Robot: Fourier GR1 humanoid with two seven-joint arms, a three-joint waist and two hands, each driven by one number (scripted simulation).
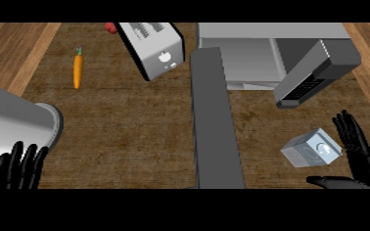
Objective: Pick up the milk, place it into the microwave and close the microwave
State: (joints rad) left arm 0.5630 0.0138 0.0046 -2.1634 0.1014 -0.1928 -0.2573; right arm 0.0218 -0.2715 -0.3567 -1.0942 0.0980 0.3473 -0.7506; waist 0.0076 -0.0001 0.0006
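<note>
The milk, a small grey-white carton, lies tilted on the counter at the lower right. My right hand stands open just to its right, fingers straight, with the thumb stretched out below the carton; I see no contact. The microwave sits at the back right with its cavity exposed and its dark keypad panel at the right. Its open door reaches toward me as a long grey slab. My left hand rests open at the lower left, fingers up.
A silver toaster stands at the back centre, left of the door, with a red item behind it. An orange carrot lies at the back left. A large grey pot sits at the left edge above my left hand.
</note>
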